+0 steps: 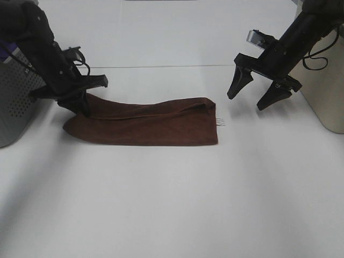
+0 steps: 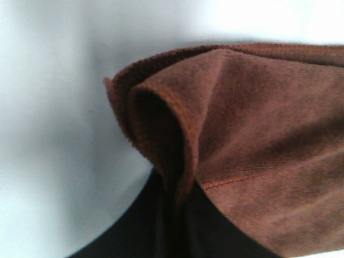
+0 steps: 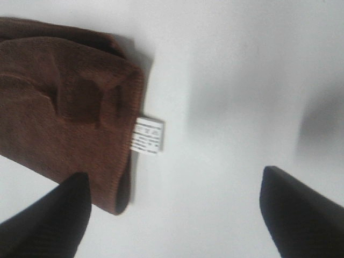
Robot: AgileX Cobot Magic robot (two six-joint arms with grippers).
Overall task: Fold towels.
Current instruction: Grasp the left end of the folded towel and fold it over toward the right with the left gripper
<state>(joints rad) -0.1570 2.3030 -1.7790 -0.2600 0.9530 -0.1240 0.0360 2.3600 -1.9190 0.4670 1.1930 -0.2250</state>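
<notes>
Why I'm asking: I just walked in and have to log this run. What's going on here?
A two-armed robot is folding a reddish-brown towel on a white table. The towel already lies doubled over into a long strip. The left gripper has its fingers shut on the strip's left end, where the layers bunch up. The right gripper hangs open just beyond the right end, near the white tag, touching nothing.

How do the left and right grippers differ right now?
The left gripper is shut on a corner of the towel; the right gripper is open and holds nothing. The left touches the towel; the right hangs apart from it, past the tag end. Both are black.
</notes>
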